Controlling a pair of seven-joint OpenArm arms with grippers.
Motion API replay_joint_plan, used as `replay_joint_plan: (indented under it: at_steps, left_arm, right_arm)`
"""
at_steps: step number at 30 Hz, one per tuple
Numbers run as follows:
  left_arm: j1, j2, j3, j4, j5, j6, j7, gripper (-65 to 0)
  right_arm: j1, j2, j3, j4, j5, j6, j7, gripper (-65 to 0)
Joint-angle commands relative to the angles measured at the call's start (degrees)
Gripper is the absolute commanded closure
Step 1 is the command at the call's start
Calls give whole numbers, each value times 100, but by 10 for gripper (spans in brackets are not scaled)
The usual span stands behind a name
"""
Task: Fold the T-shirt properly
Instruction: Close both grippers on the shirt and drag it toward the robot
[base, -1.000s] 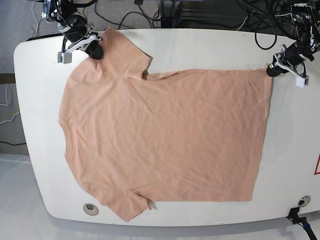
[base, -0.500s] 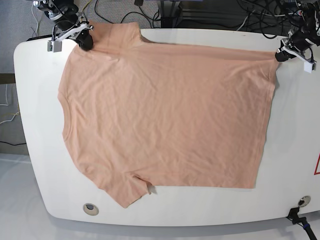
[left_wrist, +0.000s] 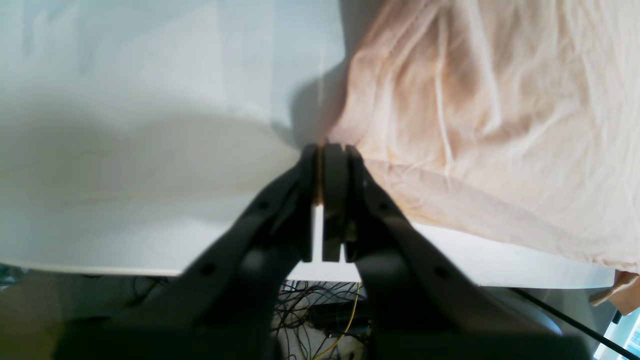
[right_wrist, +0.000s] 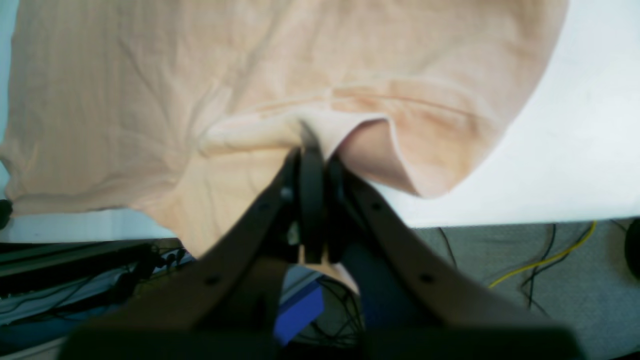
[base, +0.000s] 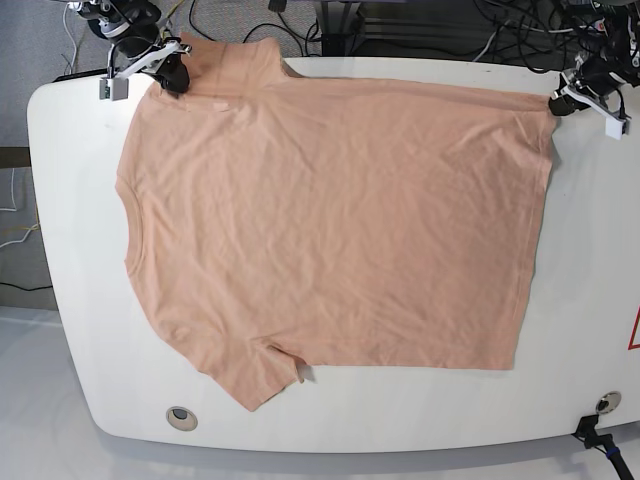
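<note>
Base view: shirt (base: 330, 220) is spread out, far edge held up off the table (base: 590, 250), only the near part lying on it, neck to the left, hem to the right. You have the right gripper (base: 172, 78) at the far-left sleeve and the left gripper (base: 556, 104) at the far-right hem corner, both at the far table edge. Left wrist: jaws pressed shut, only a sliver of shirt (left_wrist: 490, 115) edge pinched; thin bite, so a hard pull could slip it out. Right wrist: jaws closed on a bunched fold of sleeve (right_wrist: 310, 125), with the sleeve drooping past the far edge. Uneven lift would skew the fold line or drag the shirt off the table.
</note>
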Motion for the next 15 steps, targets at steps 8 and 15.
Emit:
replay_joint_plan:
  at_steps: [8, 15]
  left_arm:
    - [-390, -120, -139, 275, -89, -35, 4, 0]
    - [-862, -164, -175, 423, -98, 3, 139, 0]
  right_arm:
    - [251, 62, -10, 168, -123, -18, 36, 0]
    - [617, 79, 87, 169, -74, -20, -38, 0]
